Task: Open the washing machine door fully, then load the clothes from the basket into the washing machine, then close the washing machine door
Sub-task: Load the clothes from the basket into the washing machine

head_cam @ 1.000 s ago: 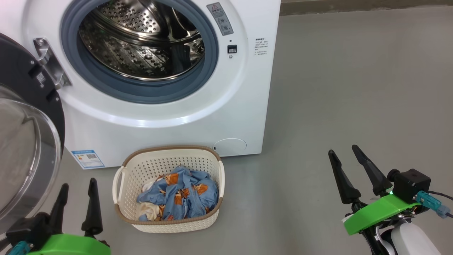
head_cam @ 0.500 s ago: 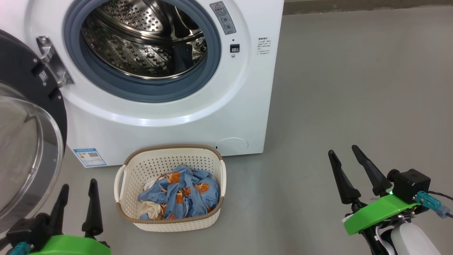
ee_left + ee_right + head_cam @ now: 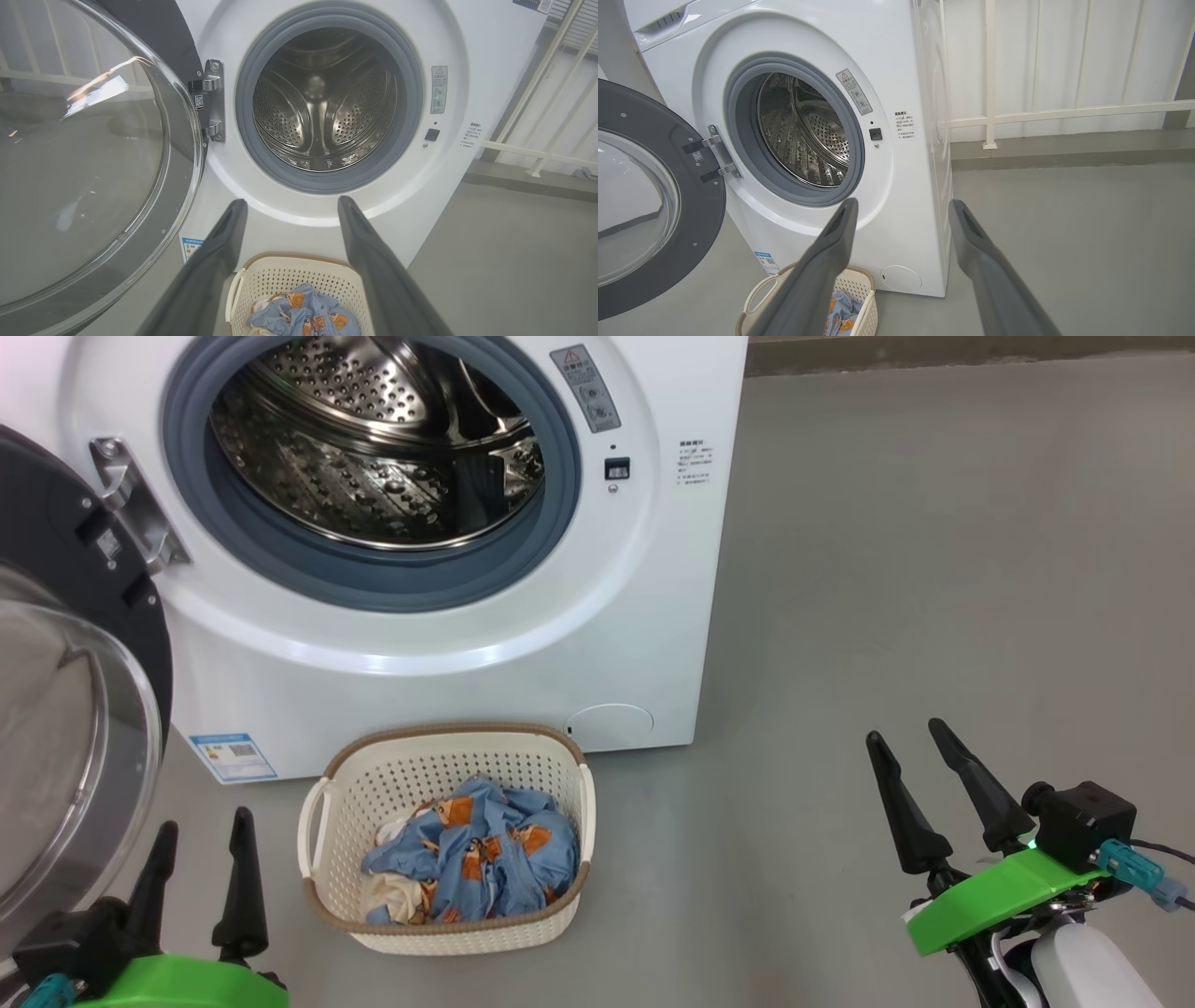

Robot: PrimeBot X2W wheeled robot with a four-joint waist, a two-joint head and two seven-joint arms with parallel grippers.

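Note:
The white washing machine (image 3: pixel 448 653) stands with its steel drum (image 3: pixel 373 448) exposed. Its round black washing machine door (image 3: pixel 65 551) hangs swung wide open to the left on a metal hinge (image 3: pixel 131 504). On the floor in front sits the cream basket (image 3: pixel 448 761), with the blue, orange-patched clothes (image 3: pixel 476 859) bunched inside over a cream piece. My left gripper (image 3: pixel 205 821) is open just left of the basket, below the door's glass. My right gripper (image 3: pixel 905 731) is open far to the right over bare floor. Both are empty.
Grey floor (image 3: pixel 934 569) stretches to the right of the machine. A white railing (image 3: pixel 1064 112) and a low kerb run behind it. The door's glass bowl (image 3: pixel 84 163) bulges close to my left arm.
The head view shifted slightly and came back. Neither gripper, the basket nor the door has moved.

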